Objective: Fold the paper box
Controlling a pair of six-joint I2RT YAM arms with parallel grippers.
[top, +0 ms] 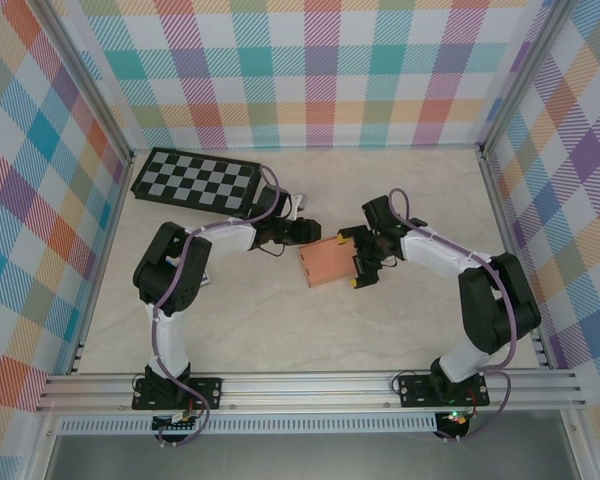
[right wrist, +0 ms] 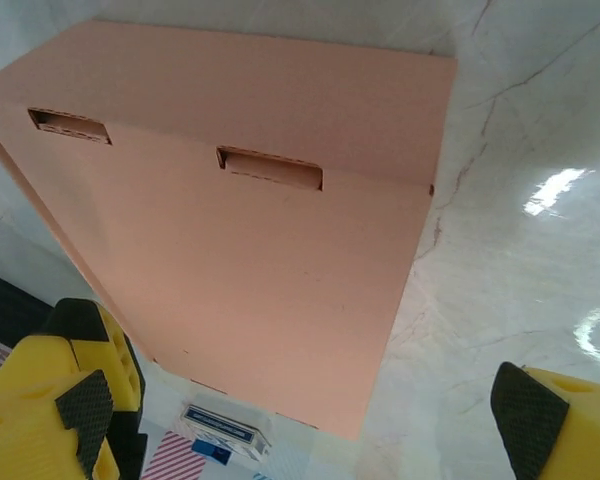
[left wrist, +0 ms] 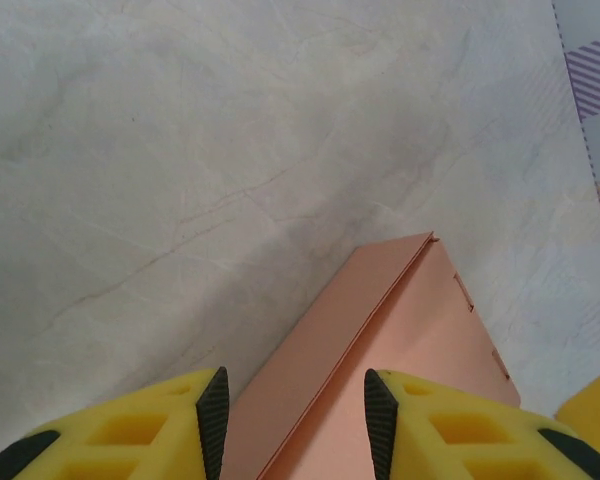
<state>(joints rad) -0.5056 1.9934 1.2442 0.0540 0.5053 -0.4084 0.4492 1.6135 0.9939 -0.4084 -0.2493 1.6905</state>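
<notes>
While the paper box point(top: 328, 262) lies at the middle of the tabletop point(top: 250, 330) between both arms, the left pincer point(left wrist: 292, 425) is partly open at one end and the right pincer point(right wrist: 310, 415) stands spread wide at the opposite side. The thin card looks light and easily creased, likely to slide on the smooth tabletop; the stiffer folded edges seem the safest hold, away from the slots point(right wrist: 270, 168) along its seam

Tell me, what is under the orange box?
The pale marbled table shows all around the paper box. The spot directly beneath the box is covered, so anything lying there stays hidden.
</notes>
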